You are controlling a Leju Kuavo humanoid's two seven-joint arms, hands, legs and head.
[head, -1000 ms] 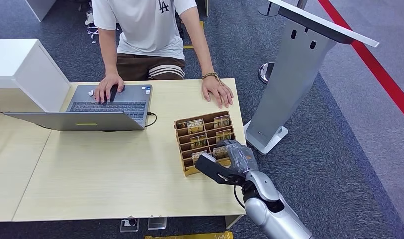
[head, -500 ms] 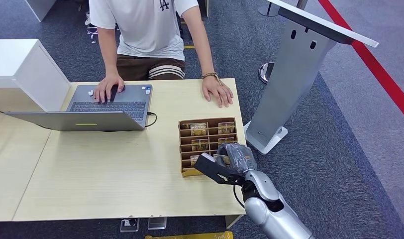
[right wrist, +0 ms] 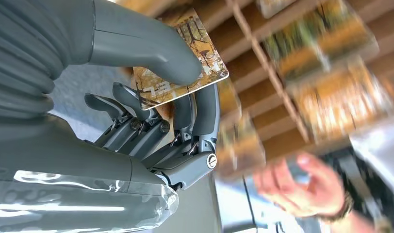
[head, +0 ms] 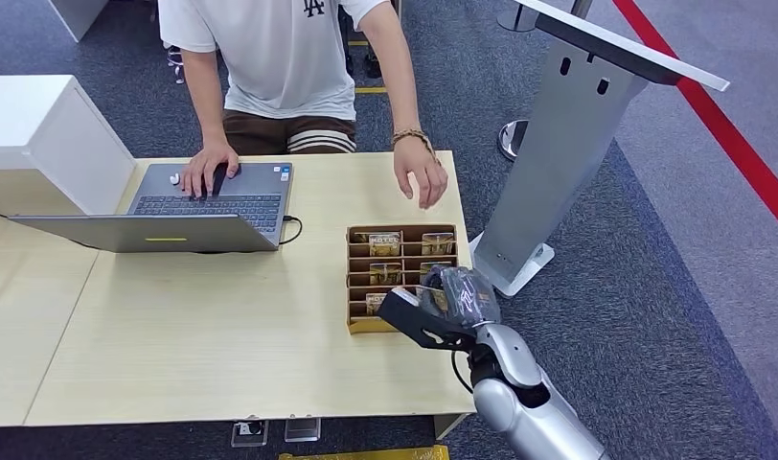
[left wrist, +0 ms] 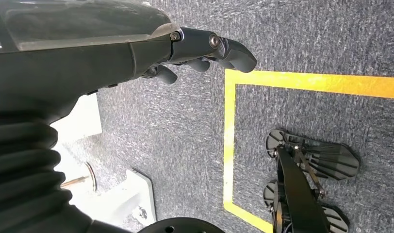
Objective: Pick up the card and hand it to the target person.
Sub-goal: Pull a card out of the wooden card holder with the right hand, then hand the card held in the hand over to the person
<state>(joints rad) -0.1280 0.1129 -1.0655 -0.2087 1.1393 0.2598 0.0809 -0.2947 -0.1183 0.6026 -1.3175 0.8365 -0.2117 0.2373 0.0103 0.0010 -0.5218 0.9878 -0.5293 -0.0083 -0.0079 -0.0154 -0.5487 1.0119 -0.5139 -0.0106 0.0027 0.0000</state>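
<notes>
Thumb and fingers of the right hand [right wrist: 151, 97] pinch the card [right wrist: 183, 60], the thick grey thumb pressed on its printed face and the darker fingers curled behind it. From the head view the same right hand [head: 443, 307] sits at the near right corner of the card rack [head: 400, 251], a brown slotted box whose compartments hold more printed cards; the held card is hard to make out there, mostly hidden by the hand. The rack stands on the pale wooden table [head: 222, 335], directly beyond the hand.

Farther out past the rack, the person's hand [head: 419, 172] with a bracelet at the wrist hangs just above the far table edge, palm down and fingers loosely spread; the right wrist view shows this hand [right wrist: 302, 187] as well, blurred. The person's other hand [head: 208, 168] rests on the laptop [head: 184, 206], which lies well off to the left of the robot's hand. A grey stand [head: 567, 144] rises from the carpet to the hand's right.

The left hand [left wrist: 137, 53] hangs over dark carpet [left wrist: 185, 145] marked with yellow tape [left wrist: 229, 145], fingers extended and slightly bent, holding nothing.
</notes>
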